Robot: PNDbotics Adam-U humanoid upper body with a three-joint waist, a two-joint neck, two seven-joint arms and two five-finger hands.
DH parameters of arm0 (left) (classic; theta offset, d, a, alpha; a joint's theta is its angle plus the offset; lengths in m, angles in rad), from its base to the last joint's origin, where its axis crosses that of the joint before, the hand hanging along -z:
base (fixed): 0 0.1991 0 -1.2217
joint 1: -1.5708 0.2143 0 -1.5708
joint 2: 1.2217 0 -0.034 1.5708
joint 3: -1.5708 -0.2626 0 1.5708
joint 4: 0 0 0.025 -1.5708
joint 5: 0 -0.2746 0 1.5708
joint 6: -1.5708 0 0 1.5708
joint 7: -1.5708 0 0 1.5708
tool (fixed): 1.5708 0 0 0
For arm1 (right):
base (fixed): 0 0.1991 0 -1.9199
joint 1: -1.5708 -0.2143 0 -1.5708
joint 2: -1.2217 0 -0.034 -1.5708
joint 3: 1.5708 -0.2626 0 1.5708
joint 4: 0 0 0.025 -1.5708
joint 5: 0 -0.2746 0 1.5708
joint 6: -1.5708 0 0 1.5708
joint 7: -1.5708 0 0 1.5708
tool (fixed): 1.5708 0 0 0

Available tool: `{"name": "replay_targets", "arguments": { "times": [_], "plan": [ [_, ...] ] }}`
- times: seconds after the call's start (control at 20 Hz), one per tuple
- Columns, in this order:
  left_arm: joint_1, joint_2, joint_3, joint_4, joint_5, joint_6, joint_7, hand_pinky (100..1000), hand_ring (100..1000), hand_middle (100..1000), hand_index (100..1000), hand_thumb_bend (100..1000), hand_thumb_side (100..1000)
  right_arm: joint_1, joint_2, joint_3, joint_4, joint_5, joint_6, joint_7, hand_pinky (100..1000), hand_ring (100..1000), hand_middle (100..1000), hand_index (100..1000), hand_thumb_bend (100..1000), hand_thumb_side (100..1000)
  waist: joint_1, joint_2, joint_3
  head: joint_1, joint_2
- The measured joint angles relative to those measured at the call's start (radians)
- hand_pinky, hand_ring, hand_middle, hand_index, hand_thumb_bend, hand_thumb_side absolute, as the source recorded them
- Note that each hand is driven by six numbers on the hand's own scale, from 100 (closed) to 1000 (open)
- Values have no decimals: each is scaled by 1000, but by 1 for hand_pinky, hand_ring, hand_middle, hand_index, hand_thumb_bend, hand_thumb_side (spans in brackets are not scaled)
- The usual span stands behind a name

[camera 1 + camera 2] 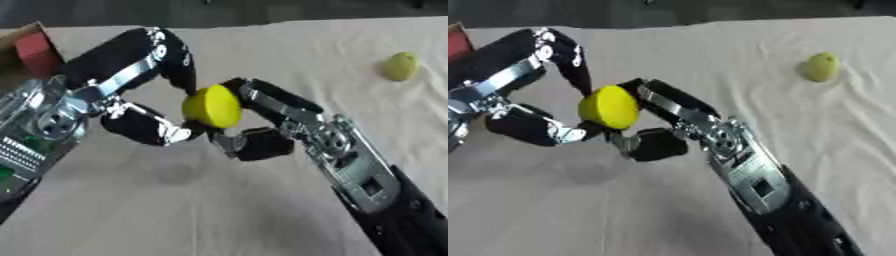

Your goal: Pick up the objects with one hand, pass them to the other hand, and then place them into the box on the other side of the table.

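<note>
No brand, label or writing can be read on anything here.

A smooth, bright yellow cylinder [212,106], short and matte, is held above the table between the two hands, just left of the middle of the view. The left hand [144,100] comes in from the left side; its long black fingers arch over the top of the cylinder and its thumb curls in underneath, so the cylinder sits against its fingertips. The right hand [677,122] reaches in from the lower right; its fingers curve along the cylinder's right side and its thumb bends in below, also touching the cylinder. Both hands are curled round the same cylinder, pinching it from opposite sides.

The hands are black padded segments joined by silver metal links, and the forearms show bare metal plates and a green circuit board at the left edge.

A second thing, a small yellow-green fruit [401,66], roundish with a slight point at the top, lies on the table well apart from both hands, toward the far right.

The table [219,210] is covered in a pale beige cloth with soft creases. At the far left edge stands part of a cardboard box [26,47] with a red face.
</note>
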Motion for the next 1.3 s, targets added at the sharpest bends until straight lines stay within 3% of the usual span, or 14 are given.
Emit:
{"name": "replay_targets", "arguments": {
  "times": [0.3,0.55,1.3],
  "plan": [
    [0,-3,0,3,-13,0,5,600,568,509,637,564,100,0,0,0,0,-3,-3,5,688,601,561,702,100,254,0,0,0,0,0],
    [0,-10,-2,7,-18,4,7,655,632,611,713,659,100,-1,3,5,0,-6,-7,11,688,600,557,697,100,257,0,0,-1,0,0],
    [2,-11,-7,6,-5,27,6,661,638,623,779,712,100,-2,11,7,-1,-12,-10,19,685,598,553,690,100,256,0,0,-2,0,-5]
  ]
}}
